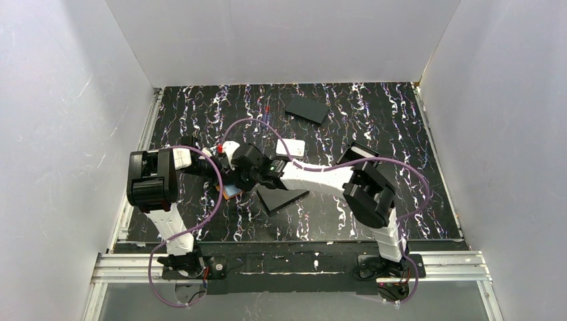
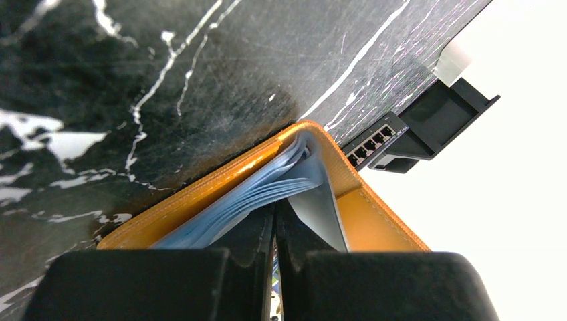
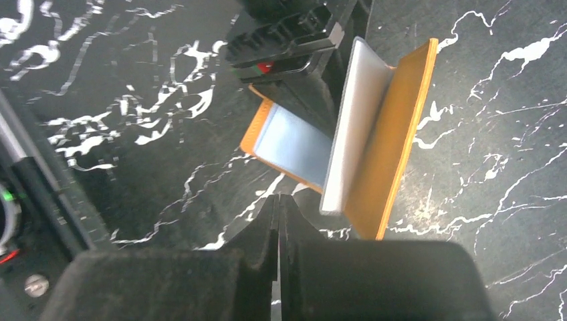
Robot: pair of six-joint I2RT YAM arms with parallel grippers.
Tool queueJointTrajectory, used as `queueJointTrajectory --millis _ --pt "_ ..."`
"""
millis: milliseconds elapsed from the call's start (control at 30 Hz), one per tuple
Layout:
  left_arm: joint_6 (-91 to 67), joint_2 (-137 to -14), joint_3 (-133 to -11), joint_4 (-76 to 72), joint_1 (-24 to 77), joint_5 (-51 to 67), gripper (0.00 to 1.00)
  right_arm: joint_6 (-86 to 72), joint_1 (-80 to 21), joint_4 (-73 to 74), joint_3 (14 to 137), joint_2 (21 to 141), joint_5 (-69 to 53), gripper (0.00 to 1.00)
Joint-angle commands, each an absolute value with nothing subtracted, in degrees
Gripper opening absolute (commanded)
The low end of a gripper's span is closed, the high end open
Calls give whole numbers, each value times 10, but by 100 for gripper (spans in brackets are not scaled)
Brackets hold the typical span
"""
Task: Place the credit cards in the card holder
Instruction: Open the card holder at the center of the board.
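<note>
The small orange folding card holder (image 3: 384, 140) lies open at about 8 o'clock from the middle of the black marbled table (image 1: 374, 134), with one cover flat and the other upright. The left gripper (image 2: 275, 210) has its jaws pressed almost together and its tips buried among the pale blue sleeves. I cannot tell whether it pinches a leaf. The right gripper (image 3: 278, 200) is closed on nothing at the holder's 1 o'clock. The holder looks light, springy at the spine and likely to skid. It is best pinned by a stiff cover, not by the limp, slick sleeves. A small white box lies at its 2 o'clock.
</note>
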State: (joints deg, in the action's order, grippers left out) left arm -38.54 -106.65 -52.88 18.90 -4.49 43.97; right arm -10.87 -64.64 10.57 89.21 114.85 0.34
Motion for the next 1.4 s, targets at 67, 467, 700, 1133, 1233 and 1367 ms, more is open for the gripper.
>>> queueJointTrajectory --millis 67,467,700,1133,1233,1367 --pt "-371 -1069 -526 208 -43 417 0 -53 -671 90 950 1206 77 1" --pt "-369 -1069 -522 209 -43 414 0 -145 -627 9 909 1223 143 1" --pt "-365 -1068 -523 211 -43 414 0 -215 -587 -19 871 1235 67 1" --pt "-346 -1051 -535 217 -43 446 0 -316 -536 -77 774 1236 -37 1" --pt "-334 -1045 -533 229 -46 452 0 -330 -518 -96 758 1237 -78 1" --pt "-329 -1038 -522 238 -54 445 0 -342 -493 -114 749 1245 -148 1"
